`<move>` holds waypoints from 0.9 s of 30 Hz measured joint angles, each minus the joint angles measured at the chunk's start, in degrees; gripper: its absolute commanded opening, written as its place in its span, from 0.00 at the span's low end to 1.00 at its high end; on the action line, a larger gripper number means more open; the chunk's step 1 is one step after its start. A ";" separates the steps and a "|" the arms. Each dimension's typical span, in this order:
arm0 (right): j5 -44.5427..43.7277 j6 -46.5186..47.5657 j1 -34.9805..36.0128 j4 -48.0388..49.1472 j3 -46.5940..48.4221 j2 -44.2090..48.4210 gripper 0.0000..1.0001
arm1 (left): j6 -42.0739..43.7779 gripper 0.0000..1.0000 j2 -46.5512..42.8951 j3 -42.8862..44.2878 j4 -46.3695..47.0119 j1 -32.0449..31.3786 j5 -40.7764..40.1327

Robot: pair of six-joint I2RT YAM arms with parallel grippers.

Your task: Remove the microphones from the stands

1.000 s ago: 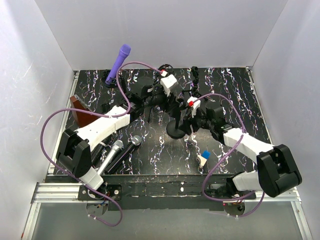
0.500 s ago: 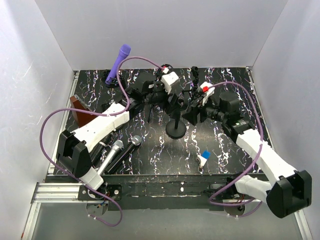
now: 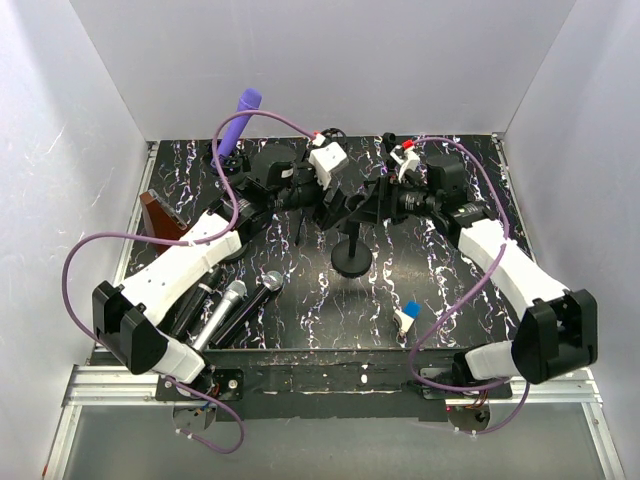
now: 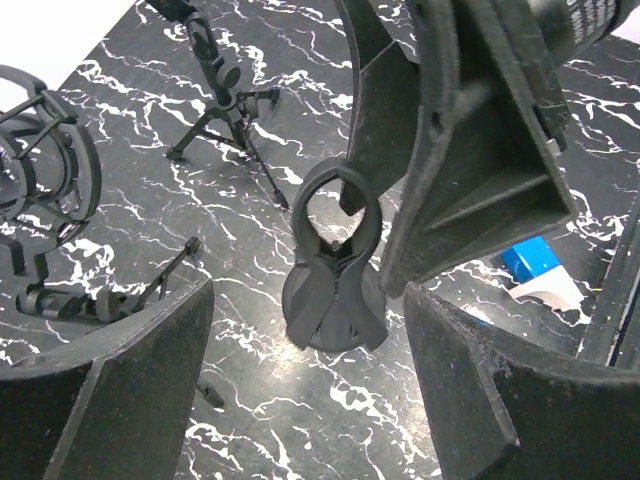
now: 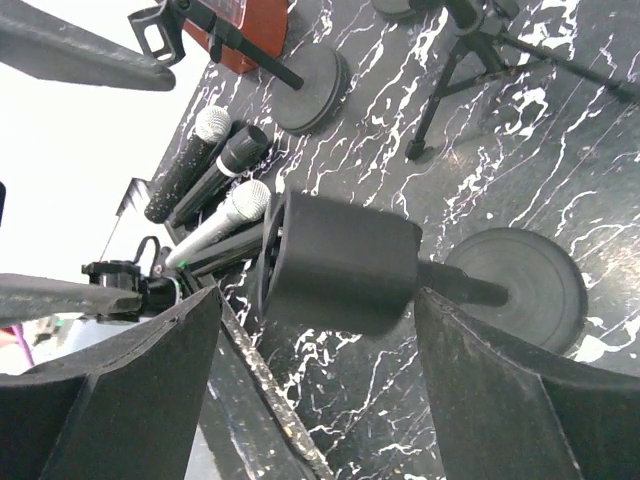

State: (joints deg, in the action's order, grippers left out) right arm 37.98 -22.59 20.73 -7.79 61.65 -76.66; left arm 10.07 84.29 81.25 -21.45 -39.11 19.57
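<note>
The black stand (image 3: 351,262) has a round base in the table's middle. Its clip (image 4: 335,215) is an empty ring; it also shows in the right wrist view (image 5: 340,262). A purple microphone (image 3: 240,112) sits tilted on another stand at the back left. A silver microphone (image 3: 228,305) and black ones lie flat at the front left. My left gripper (image 3: 335,205) is open and empty, just left of the clip. My right gripper (image 3: 377,203) is open and empty, just right of it. Its finger (image 4: 470,150) fills the left wrist view's upper right.
A tripod stand (image 4: 225,100) and a shock mount (image 4: 40,190) stand at the back. A brown box (image 3: 160,215) and a round-based stand (image 5: 310,85) are at the left. A blue-and-white piece (image 3: 407,315) lies front right. White walls enclose three sides.
My right arm has risen, its gripper now level with the clip. My left arm has risen a little. The stand has stayed in place.
</note>
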 measured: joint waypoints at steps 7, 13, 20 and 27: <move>1.27 -5.99 0.00 -0.11 3.19 -4.33 0.46 | 1.14 0.77 -0.52 -0.22 -1.31 0.35 -2.43; 1.55 -7.72 -0.52 -1.31 3.65 -4.22 0.30 | 1.75 0.78 -0.94 -0.28 -1.86 1.05 -2.93; 0.17 -7.52 -10.86 -8.24 3.63 -1.05 0.24 | 1.68 0.77 -0.96 -0.33 -1.84 1.68 -3.28; 1.31 -7.45 -28.24 -12.70 3.67 0.24 0.23 | 1.40 0.78 -0.94 -0.96 -1.27 2.03 -3.32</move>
State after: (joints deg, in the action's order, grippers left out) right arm 39.29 -30.04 -7.51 -20.49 65.32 -76.42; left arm 11.46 83.35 80.29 -22.72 -37.08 16.25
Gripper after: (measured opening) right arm 0.502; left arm 0.776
